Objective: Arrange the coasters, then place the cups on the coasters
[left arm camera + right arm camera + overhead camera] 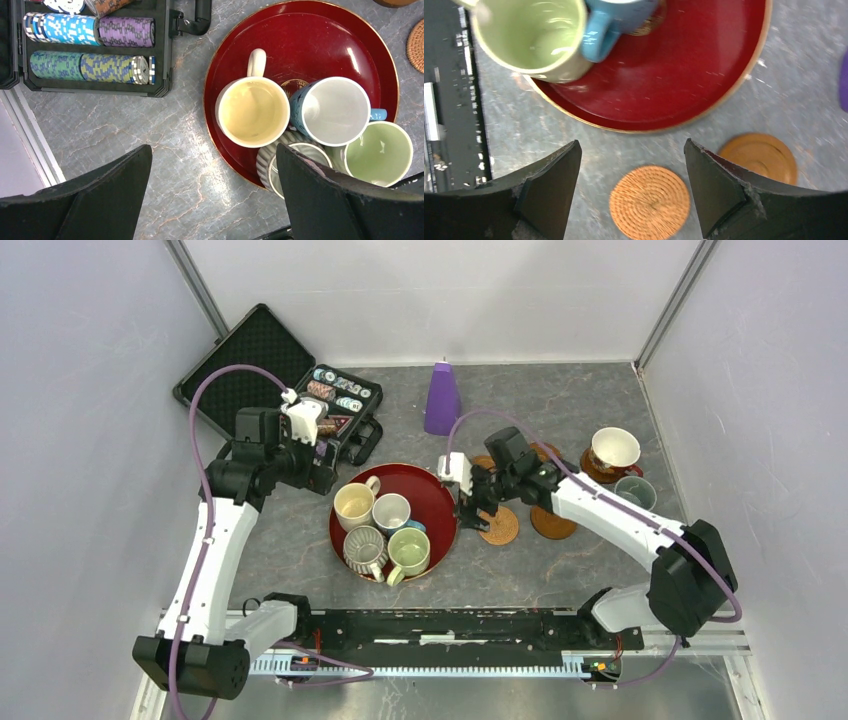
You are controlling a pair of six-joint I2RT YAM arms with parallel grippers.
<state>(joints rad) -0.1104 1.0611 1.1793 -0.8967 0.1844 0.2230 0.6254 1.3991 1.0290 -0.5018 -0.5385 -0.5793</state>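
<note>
A: So, where do the tools stand?

B: Right tool [631, 145] is released, fingers wide, hanging over the woven coaster [649, 202]. In my wrist view the disc lies flat on the tabletop [300, 550] between the fingers, and I see no contact. Left tool [212, 150] is released too with nothing in it. It hovers over bare tabletop off the 10 o'clock rim of the red tray [310, 45].

A: Coasters?

B: The woven one is just off the tray at 3 o'clock. A dark brown coaster [552, 523] lies near it, also at 3 o'clock, not touching. More brown discs [548, 452] show at about 1 o'clock of the woven one, partly hidden by my right arm, so I can't count them.

A: Cups?

B: Four are bunched on the tray. The cream-yellow cup [354, 505] is at 10 o'clock and the white cup with blue handle [391, 511] near centre. The ribbed grey cup [365, 548] is at 8 and the pale green cup [409, 549] at 5. The patterned white cup [614, 450] sits on a dark coaster [592, 472] at 2 o'clock of the tray. The grey-blue cup [634, 491] is just at its 5 o'clock; can't tell if a coaster is under it.

A: Anything else?

B: A purple cone [442, 398] at 12 o'clock of the tray, and an open chip case [300, 380] at 10 o'clock.
</note>
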